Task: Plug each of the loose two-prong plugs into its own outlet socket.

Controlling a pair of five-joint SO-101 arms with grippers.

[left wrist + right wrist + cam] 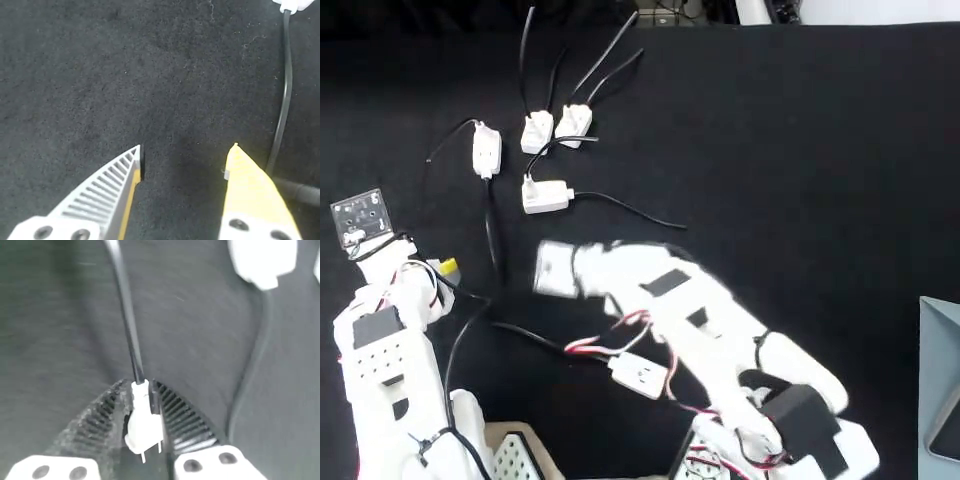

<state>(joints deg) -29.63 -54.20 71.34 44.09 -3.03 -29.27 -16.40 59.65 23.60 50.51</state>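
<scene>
Right hand [140, 386] grips one plug [142, 426]; apparently four filled outlets [486, 150] [537, 131] [573, 126] [545, 195] beyond.

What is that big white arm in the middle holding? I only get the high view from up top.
Observer: Its own wrist view shows the right gripper shut on a white two-prong plug.
Operator: Which way do the pointy bits go?
Observer: The prongs point back toward the wrist, and the black cable runs out the other way, away from the gripper.
Operator: And what about my other arm?
Observer: The left gripper is open over the black cloth and holds nothing.
</scene>
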